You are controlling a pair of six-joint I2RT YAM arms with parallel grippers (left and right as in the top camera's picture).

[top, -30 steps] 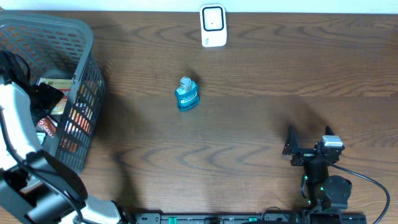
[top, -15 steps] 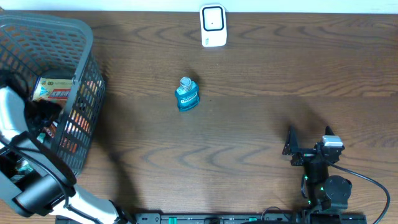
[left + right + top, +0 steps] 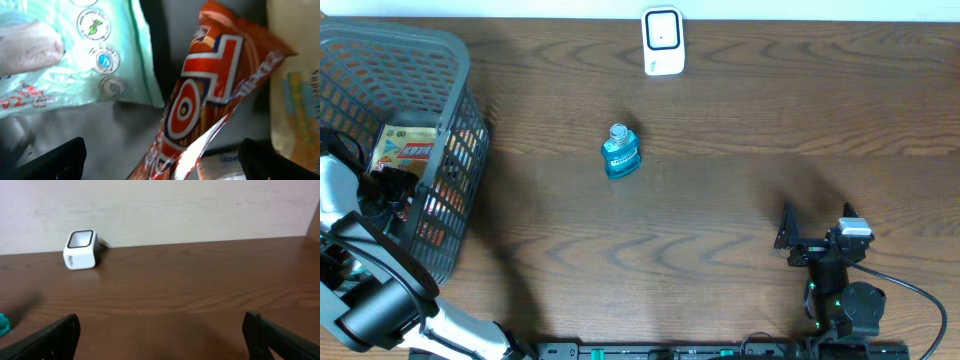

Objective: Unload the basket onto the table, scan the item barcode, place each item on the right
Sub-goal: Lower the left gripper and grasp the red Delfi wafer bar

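My left gripper [image 3: 388, 190] reaches down into the grey basket [image 3: 420, 45] at the table's left edge. In the left wrist view it [image 3: 162, 156] is open, its dark fingertips [image 3: 67, 155] wide apart. A red and orange snack packet [image 3: 210, 90] lies slanted between and below them, untouched. The white barcode scanner [image 3: 662, 41] stands at the far edge of the table and also shows in the right wrist view [image 3: 81, 249]. My right gripper [image 3: 815, 240] is raised near the front right, open [image 3: 160, 335], with bare table between its fingers.
A small blue bottle [image 3: 620, 152] stands on the table between the basket and the scanner. Inside the basket lie a pale green bag [image 3: 75, 55], a yellowish packet [image 3: 295, 100] and a yellow box [image 3: 408, 148]. The basket's mesh walls surround my left arm.
My left arm has shifted toward the table's front edge inside the basket, uncovering the yellow box. The right arm, bottle and scanner have not moved.
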